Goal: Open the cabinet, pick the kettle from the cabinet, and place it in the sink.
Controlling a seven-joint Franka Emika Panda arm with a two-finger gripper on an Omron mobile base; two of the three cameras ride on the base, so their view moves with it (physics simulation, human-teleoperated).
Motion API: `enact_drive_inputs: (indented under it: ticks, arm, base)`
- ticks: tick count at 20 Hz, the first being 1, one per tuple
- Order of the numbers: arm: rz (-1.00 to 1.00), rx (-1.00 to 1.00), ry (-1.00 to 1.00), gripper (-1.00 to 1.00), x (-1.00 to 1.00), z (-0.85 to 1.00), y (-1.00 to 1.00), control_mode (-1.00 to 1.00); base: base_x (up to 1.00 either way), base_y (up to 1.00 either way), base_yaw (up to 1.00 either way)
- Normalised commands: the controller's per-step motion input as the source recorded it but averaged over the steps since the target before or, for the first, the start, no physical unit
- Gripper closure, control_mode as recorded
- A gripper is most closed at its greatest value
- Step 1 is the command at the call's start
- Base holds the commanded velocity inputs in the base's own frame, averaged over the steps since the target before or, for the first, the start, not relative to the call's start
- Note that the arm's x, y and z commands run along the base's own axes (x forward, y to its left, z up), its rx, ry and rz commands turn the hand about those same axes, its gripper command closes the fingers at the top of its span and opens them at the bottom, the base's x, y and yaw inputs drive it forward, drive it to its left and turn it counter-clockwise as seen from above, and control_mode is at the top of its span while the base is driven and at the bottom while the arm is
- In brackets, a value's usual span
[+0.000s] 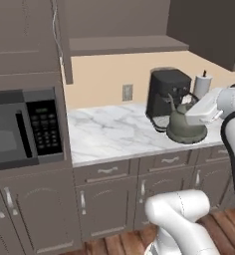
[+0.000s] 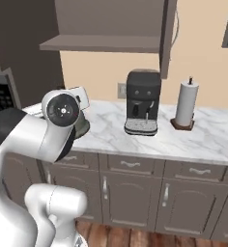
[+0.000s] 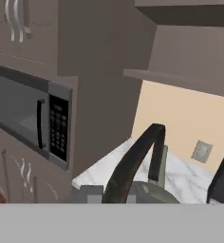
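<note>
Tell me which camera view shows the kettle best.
The left base view: the kettle shows its squat grey-green body, spout and handle above the marble counter, beside the coffee machine. The hand view gives just its black arched handle and lid top close up. In the right base view the arm hides nearly all of it.

Left base view sits behind the arm, looking forward and down from the left, microwave (image 1: 22, 127) close on its left edge and the marble counter (image 1: 109, 132) running off to the right. Right base view looks in from the other side, the same counter (image 2: 203, 135) across its middle and the paper towel roll (image 2: 186, 103) on its right. Both share the coffee machine (image 1: 168, 97) and the open cabinet (image 1: 124, 45) overhead. The hand view rides low and very near the kettle (image 3: 140, 161), facing the microwave.
</note>
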Motion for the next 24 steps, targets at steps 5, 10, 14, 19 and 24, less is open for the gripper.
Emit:
enact_drive_inputs:
  ticks: [5,10,14,19,24]
  arm:
    - [0.0,0.0,0.0,1.0,0.0,0.0,0.0,1.0]
    - [0.0,0.0,0.0,1.0,0.0,0.0,0.0,1.0]
    - [0.0,0.0,0.0,1.0,0.0,0.0,0.0,1.0]
    - [0.0,0.0,0.0,1.0,0.0,0.0,0.0,1.0]
    - [0.0,0.0,0.0,1.0,0.0,0.0,0.0,1.0]
  base:
    - [-0.58,-0.02,-0.25]
    - [-0.32,-0.02,-0.52]
    - [-0.08,-0.14,-0.56]
    - [0.09,-0.43,-0.04]
    - [0.25,-0.53,0.0]
